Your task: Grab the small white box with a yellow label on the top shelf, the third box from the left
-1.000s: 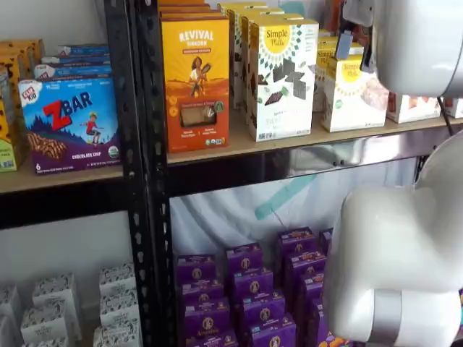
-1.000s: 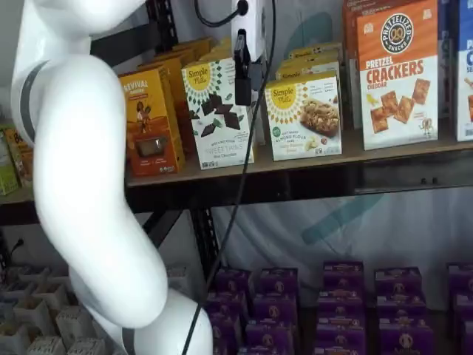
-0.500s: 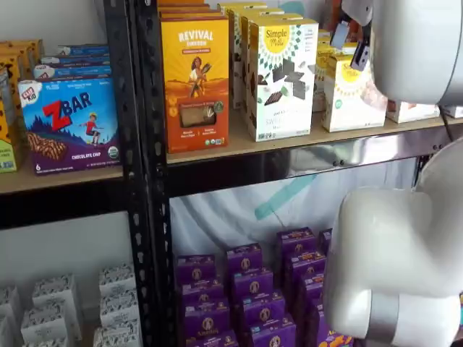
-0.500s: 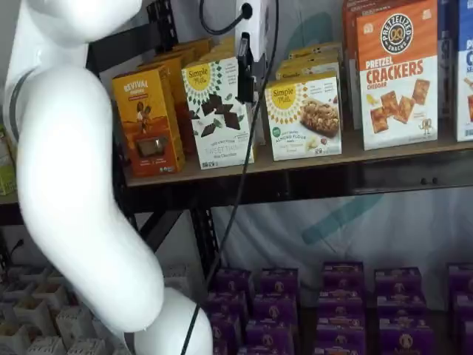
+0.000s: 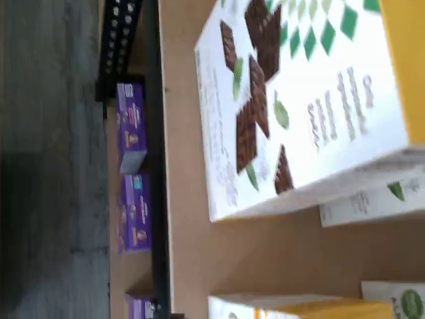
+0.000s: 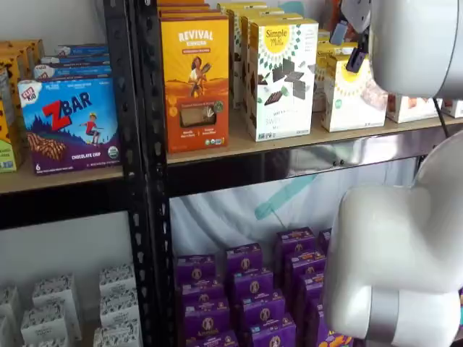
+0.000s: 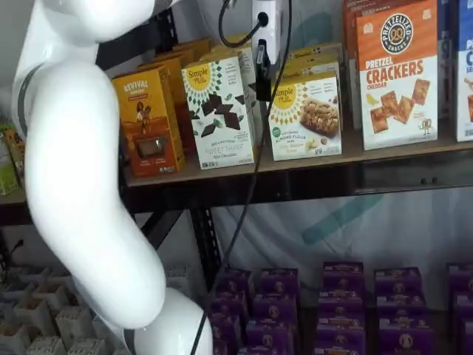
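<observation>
The claw is seen side-on in a shelf view, its black fingers hanging below the white body with a cable beside them; whether they are parted cannot be told. It hangs in front of the gap between the tall white carton with dark chocolate pieces and the small white box, level with the upper part of the small box and touching neither as far as can be seen. In the other shelf view only dark finger parts are glimpsed past the white arm.

The small white box stands upright on the top shelf, its yellow-labelled face turned to the front and its long axis lying across the shelf; a row of like boxes is lined up behind it. It is flanked by the tall white carton on one side and an orange cracker carton on the other. An orange-yellow carton stands beyond the tall one. Purple boxes are packed in rows on the lower level.

Compared with a second ago, the claw has been carried sideways from the tall carton's edge toward the small box.
</observation>
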Robot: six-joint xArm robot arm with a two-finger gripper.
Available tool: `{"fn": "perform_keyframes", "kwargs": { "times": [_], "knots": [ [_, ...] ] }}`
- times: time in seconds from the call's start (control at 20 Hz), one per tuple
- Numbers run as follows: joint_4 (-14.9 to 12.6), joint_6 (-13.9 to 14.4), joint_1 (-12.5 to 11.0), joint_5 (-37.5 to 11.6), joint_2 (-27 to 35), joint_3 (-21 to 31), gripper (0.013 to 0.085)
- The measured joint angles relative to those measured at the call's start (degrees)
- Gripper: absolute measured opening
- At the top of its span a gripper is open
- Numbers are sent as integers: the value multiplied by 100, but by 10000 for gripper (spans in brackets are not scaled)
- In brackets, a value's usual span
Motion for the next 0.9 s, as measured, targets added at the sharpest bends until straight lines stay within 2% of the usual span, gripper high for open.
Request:
{"fn": "perform_keyframes", "kwargs": {
  "times": [0.3,0.65,0.9],
  "knots": [
    [-84,-53,67,-349,171,67,850],
    [-378,-21,212,-515,374,42,850],
    [-676,80,347,-376,530,-88,850]
  ]
}}
